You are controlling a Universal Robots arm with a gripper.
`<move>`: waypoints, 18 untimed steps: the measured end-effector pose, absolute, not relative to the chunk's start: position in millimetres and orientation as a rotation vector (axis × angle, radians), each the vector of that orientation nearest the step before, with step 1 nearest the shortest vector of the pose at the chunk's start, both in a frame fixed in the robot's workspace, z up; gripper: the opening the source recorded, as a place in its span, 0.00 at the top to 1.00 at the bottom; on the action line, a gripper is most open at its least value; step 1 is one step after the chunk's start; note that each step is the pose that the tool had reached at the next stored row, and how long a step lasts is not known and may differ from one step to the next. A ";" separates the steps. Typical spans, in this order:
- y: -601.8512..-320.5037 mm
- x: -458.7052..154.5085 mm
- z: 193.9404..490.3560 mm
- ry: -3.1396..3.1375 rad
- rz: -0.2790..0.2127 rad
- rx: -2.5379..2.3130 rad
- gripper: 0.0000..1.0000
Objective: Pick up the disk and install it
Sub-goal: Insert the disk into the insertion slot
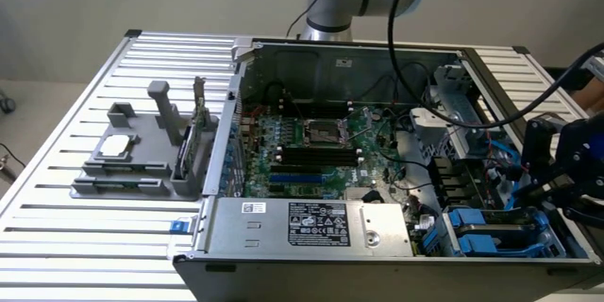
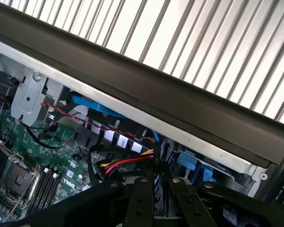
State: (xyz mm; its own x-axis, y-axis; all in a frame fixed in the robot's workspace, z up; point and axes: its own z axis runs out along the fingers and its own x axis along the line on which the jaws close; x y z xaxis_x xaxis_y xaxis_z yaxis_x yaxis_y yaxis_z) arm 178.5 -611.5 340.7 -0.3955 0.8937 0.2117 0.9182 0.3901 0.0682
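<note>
**Gripper** (image 1: 564, 178): hanging over the open computer case (image 1: 349, 46) at the exterior view's right edge, above the drive-bay corner. Its fingers (image 2: 140, 201) are standing drawn almost together with a thin slot between them. They are gripping nothing that can be made out.

**Disk** (image 1: 491, 242): lying flat in its blue carrier inside the bay at the case's near corner, at the exterior view's lower right. It is sitting just beside the power-supply box (image 1: 316, 224). Shadow is hiding its face and label. By appearance it is already resting in the bay, but whether it is fully seated cannot be told.

**Governing relation**: the disk is sitting below the fingers and toward the exterior view's left of them, near but apart. Its long axis appears to be running across the exterior view, along the case's near wall.

**Cables** (image 2: 125, 163): a red-and-yellow bundle is crossing the space just beyond the fingers in the wrist view, beneath the case's dark side wall.

**Motherboard** (image 1: 316, 139): lying exposed on the case floor, well apart from the gripper.

**Desk** (image 1: 76, 245): slatted metal, carrying the case and, on the exterior view's left, a grey holder (image 1: 132, 175) that is keeping small parts upright.
</note>
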 end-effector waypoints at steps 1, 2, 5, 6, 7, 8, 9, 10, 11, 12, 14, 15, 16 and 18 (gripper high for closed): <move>-611.4 178.0 342.0 -2.497 -0.263 -1.643 0.83; -611.3 177.5 344.0 -2.496 -0.263 -1.646 0.83; -611.1 176.2 349.9 -2.491 -0.264 -1.654 0.83; -611.1 175.6 351.7 -2.490 -0.264 -1.657 0.83; -611.2 174.9 352.8 -2.488 -0.264 -1.659 0.83; -611.1 174.2 353.4 -2.486 -0.264 -1.662 0.83; -611.1 173.5 353.6 -2.485 -0.265 -1.665 0.83; -611.1 172.6 353.7 -2.483 -0.265 -1.668 0.83; -611.1 171.5 353.9 -2.481 -0.265 -1.671 0.83; -611.0 170.7 353.8 -2.479 -0.265 -1.674 0.83; -611.0 170.5 353.7 -2.478 -0.265 -1.675 0.83; -611.0 170.5 353.7 -2.478 -0.265 -1.675 0.83; -610.9 170.5 353.8 -2.478 -0.265 -1.676 0.83; -610.7 169.7 353.8 -2.475 -0.265 -1.682 0.83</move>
